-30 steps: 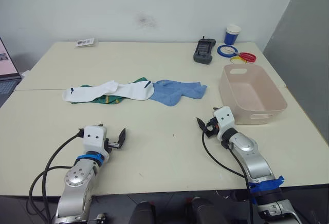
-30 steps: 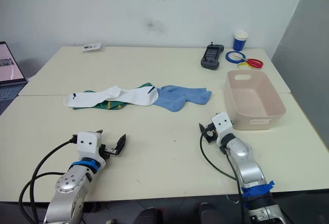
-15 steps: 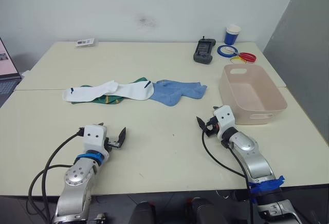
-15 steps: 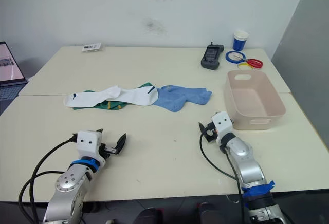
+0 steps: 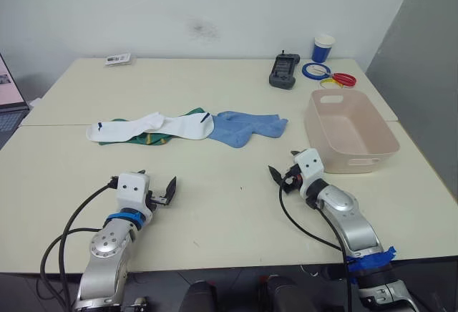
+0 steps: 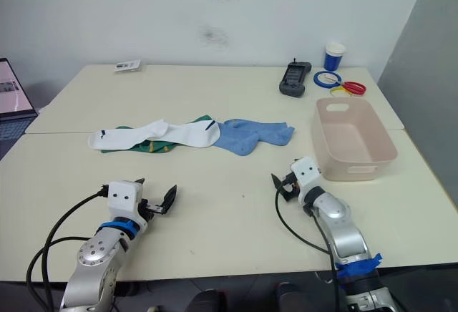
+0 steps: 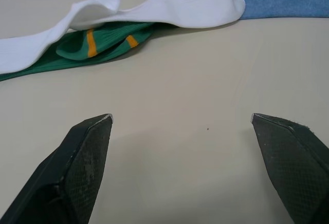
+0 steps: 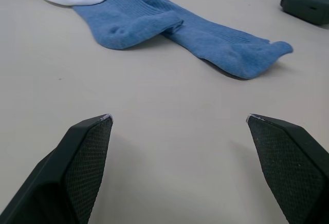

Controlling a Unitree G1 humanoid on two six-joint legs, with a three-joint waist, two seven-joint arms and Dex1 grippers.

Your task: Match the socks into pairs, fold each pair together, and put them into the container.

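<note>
From the head view, the left gripper (image 5: pixel 159 192) and right gripper (image 5: pixel 280 178) hover low over the table (image 5: pixel 215 212), fingers spread and empty, short of the heap of socks (image 5: pixel 187 127); the tub (image 5: pixel 348 129) stands empty to the right. The left wrist view faces the white and green socks (image 7: pixel 97 47). The right wrist view faces the blue socks (image 8: pixel 169 31), so pairing has not begun; next, I judge, each arm reaches forward to pinch one sock.
</note>
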